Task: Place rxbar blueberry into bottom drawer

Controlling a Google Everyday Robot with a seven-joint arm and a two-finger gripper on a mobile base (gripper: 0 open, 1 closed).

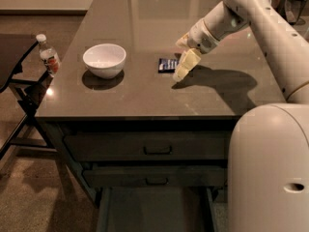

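The rxbar blueberry (167, 64), a small dark navy bar with white print, lies flat on the grey countertop (145, 95) right of centre. My gripper (178, 61) reaches in from the right and hovers at the bar's right end. It is open, with one cream finger (186, 64) pointing down-left in front of the bar and the other (182, 41) behind it. It holds nothing. The bottom drawer (154, 211) is pulled open below the two shut drawers, and its flat floor shows.
A white bowl (104, 59) stands on the counter left of the bar. A water bottle (49, 58) stands on a dark side table (12, 66) at the far left. My white base (270, 168) fills the lower right, beside the open drawer.
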